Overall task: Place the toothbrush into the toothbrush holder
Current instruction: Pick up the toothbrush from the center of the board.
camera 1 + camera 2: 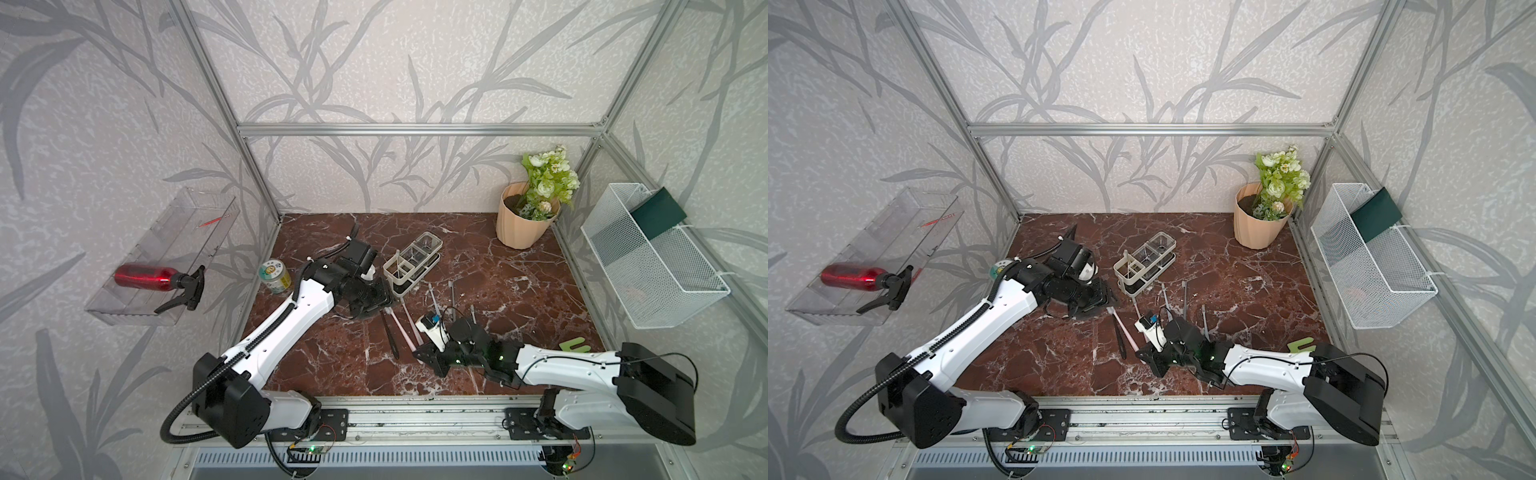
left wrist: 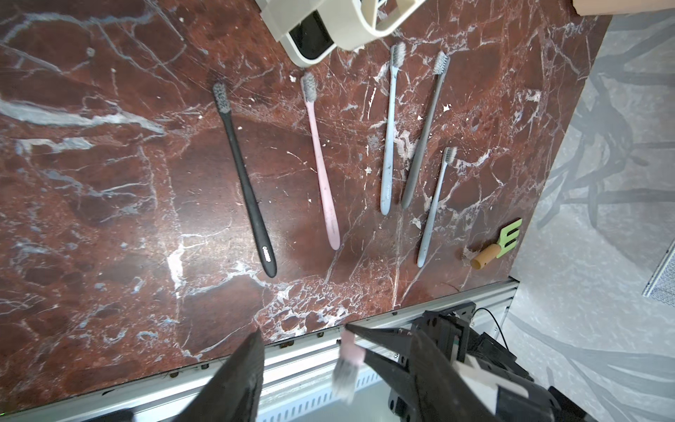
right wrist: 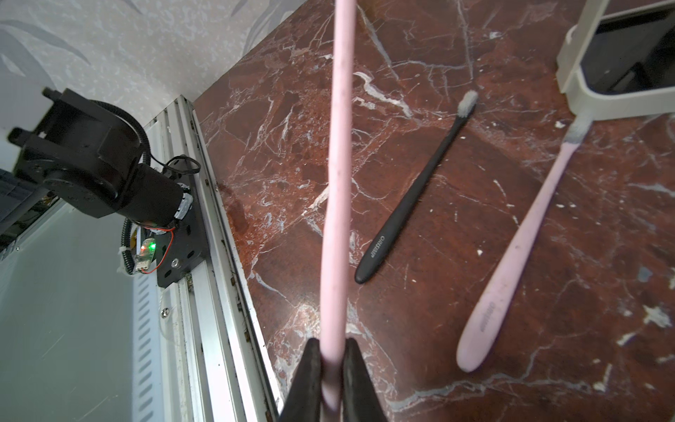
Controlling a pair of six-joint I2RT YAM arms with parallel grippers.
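While the right gripper (image 3: 333,343) is clamped on the pink toothbrush (image 3: 338,164), held above the front of the table (image 1: 332,374), and the left gripper (image 2: 303,330) stands open, apparently beside its bristles, keep clear of that arm and lower it upright into the toothbrush holder (image 1: 399,286)

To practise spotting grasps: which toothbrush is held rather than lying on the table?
The pink toothbrush clamped in the right gripper; the other pink one and the black one lie loose on the table.
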